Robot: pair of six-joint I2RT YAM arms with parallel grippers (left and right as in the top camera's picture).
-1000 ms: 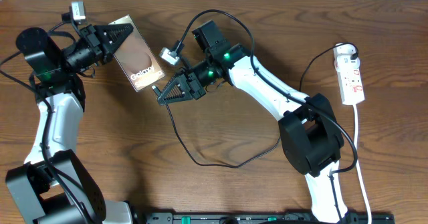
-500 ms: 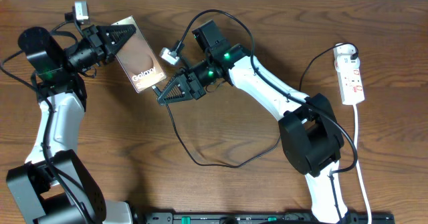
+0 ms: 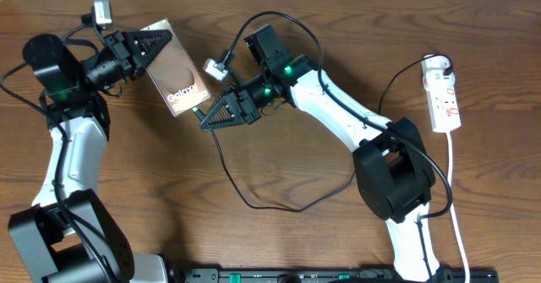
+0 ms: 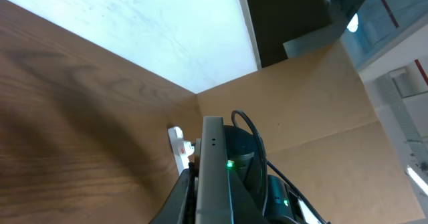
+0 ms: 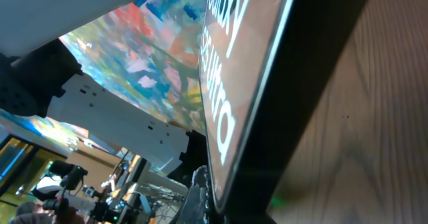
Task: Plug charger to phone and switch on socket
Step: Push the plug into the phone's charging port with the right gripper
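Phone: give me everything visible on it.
The glossy brown rectangular phone is a thin flat slab with white "Galaxy" lettering and a grey edge. The left tool clamps its upper end, holding it tilted above the wooden table. The right tool, shut on the thin black charger cable, sits at its lower end; contact unclear.

The left arm (image 3: 63,160) is raised from its base at the near left and bent toward the far left, with the wrist turned to the right. The left end effector (image 3: 161,45) is closed on one short edge of the phone (image 3: 176,78), which is held off the surface. The right arm (image 3: 338,106) is stretched from its base at the near right diagonally toward the far centre. The right end effector (image 3: 205,121) is pointed left, its fingers pressed together, just beside the phone's near edge.
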